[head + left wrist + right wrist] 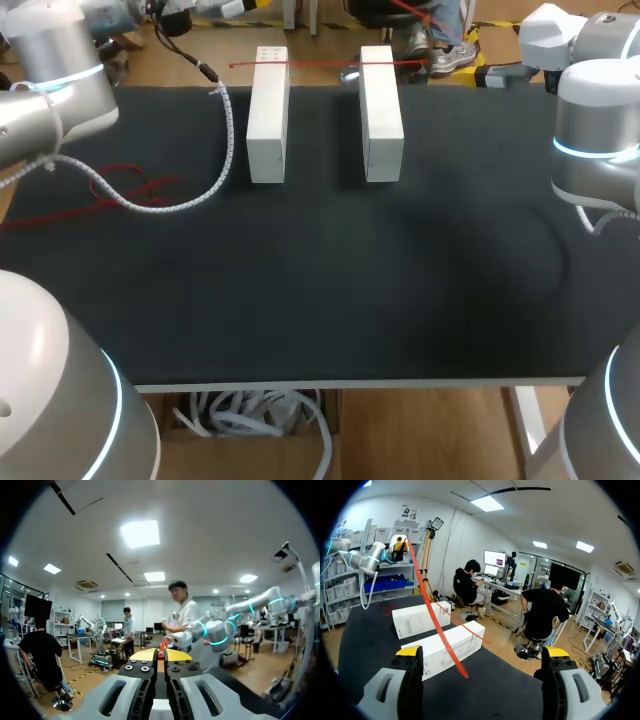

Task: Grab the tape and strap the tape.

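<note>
Red tape [436, 620] — where is it?
Strung slantwise over the 2 white blocks [268, 115], its far end pinched in my left gripper [161, 655] — held high to keep it taut, I judge.
And the right?
My right gripper [482, 652] hangs low, fingers wide apart, tape's near end between them untouched, ready to close.

Bright, even light from ceiling panels [140, 533]; nearest panel blown out to white glare in left wrist view. Matte black table [320, 300], dim, light-absorbing. Soft faint shadow between blocks [268, 115]. Sheen on left arm [60, 60] shell. Tape [440, 620] well lit, vivid red against dark table.
</note>
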